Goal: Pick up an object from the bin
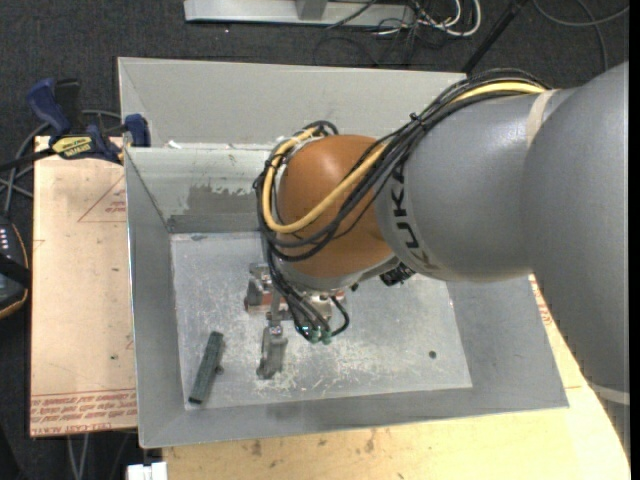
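Observation:
A dark grey-green flat bar [207, 367] lies on the bin floor near the front left corner, one end pointing toward the front wall. My gripper [269, 360] hangs below the arm's orange cover, low over the floor in the front middle. It stands a short way to the right of the bar and does not touch it. I see nothing held in it.
The arm and its orange cover with looped cables hang over the middle and back of the bin, hiding the floor beneath. A small dark speck [432, 354] marks the floor at the right. The scuffed floor shows bare at the left and right.

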Tool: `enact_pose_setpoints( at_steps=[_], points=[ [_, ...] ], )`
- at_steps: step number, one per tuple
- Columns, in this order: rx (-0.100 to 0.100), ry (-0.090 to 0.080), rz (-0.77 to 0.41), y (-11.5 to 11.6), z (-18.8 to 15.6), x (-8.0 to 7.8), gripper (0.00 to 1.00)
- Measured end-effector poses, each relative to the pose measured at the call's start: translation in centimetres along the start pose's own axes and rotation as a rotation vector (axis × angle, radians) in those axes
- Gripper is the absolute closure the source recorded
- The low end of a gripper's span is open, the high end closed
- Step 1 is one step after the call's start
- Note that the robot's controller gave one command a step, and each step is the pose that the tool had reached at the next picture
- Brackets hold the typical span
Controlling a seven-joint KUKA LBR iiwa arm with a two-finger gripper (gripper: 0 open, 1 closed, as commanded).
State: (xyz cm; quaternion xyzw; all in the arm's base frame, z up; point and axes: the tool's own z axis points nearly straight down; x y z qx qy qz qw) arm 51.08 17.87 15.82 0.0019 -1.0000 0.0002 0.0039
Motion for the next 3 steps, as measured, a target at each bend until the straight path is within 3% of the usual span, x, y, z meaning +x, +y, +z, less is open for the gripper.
enact_pose_setpoints(
  at_steps=[1, 2, 3],
  points=[
    [0.0, -0.006, -0.251, 4.0, 8.7, -0.6, 0.0],
    [0.003, 0.0, -0.251, 3.8, 8.7, -0.5, 1.0],
    [-0.002, -0.019, -0.257, 3.3, -7.4, -0.1, 1.0]
  ],
)
